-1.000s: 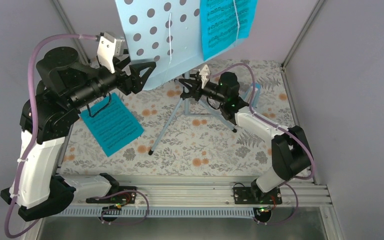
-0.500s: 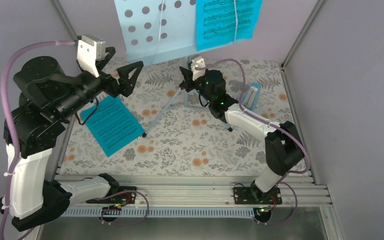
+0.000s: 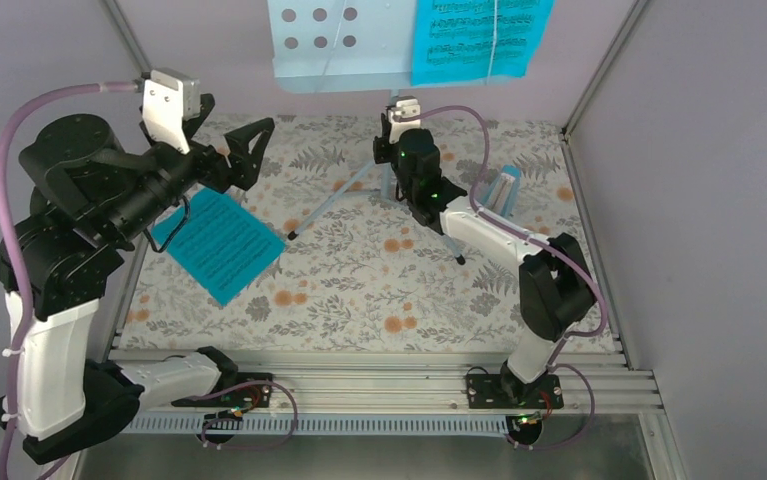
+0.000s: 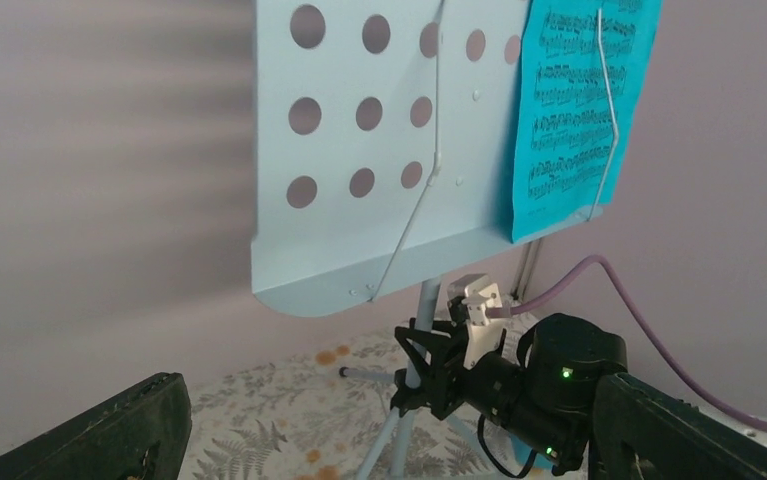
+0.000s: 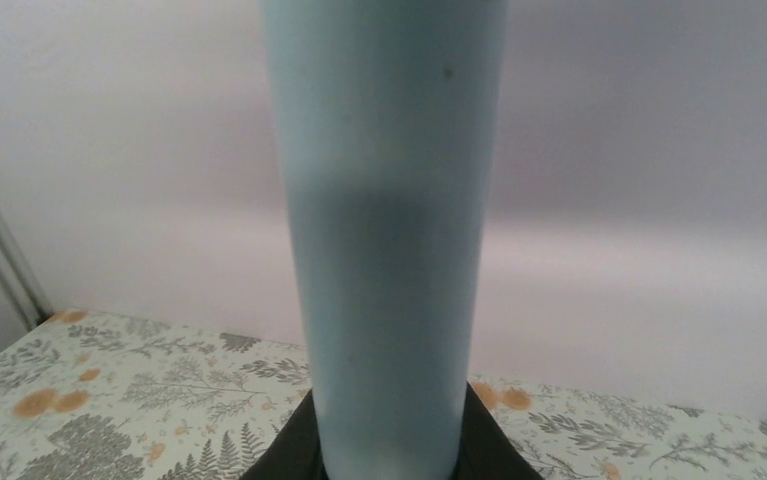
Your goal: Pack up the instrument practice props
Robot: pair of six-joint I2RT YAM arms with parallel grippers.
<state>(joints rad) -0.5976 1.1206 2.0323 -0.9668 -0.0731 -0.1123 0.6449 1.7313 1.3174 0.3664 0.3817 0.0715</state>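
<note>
Right tool (image 3: 389,148): we see it clamped on the music stand (image 4: 349,250) pole
Left tool (image 3: 231,125): spread wide, gripping nothing

It was a lab test booth: plain lilac walls (image 3: 709,200), metal frame posts (image 3: 609,60), a mounting rail (image 3: 379,385), a flowered tabletop (image 3: 359,290).

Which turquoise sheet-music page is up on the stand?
The upright page, propped on the music stand; the flat page lies on the table.
</note>
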